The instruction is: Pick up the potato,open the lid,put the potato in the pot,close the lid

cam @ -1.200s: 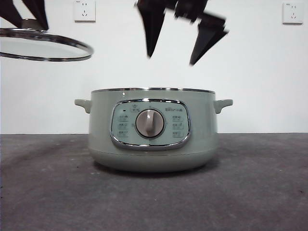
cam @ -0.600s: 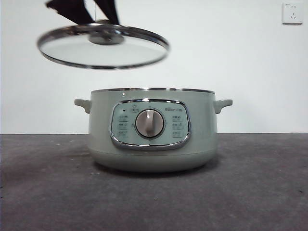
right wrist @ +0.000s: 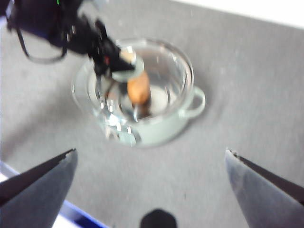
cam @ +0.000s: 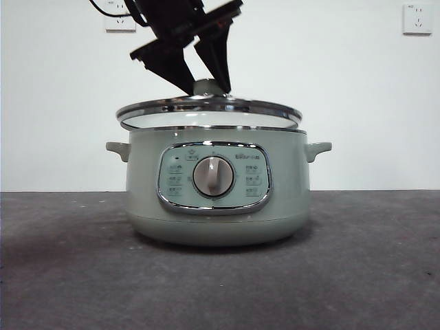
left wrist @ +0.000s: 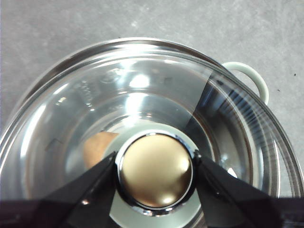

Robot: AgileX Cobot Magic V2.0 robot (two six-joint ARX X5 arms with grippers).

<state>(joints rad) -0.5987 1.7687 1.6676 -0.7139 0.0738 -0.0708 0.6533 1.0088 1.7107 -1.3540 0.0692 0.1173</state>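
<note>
Lid held just above pot rim, left hand gripping knob.

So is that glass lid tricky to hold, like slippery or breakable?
Probably breakable: the lid is clear glass in a steel rim. Likely slippery, since its knob is smooth and rounded. The left gripper pinches only that knob, so the lid could tilt.

Front view: the left pincer grips the knob of the lid, which sits slightly tilted over the rim of the pot on the grey worktop; wall sockets behind.
</note>
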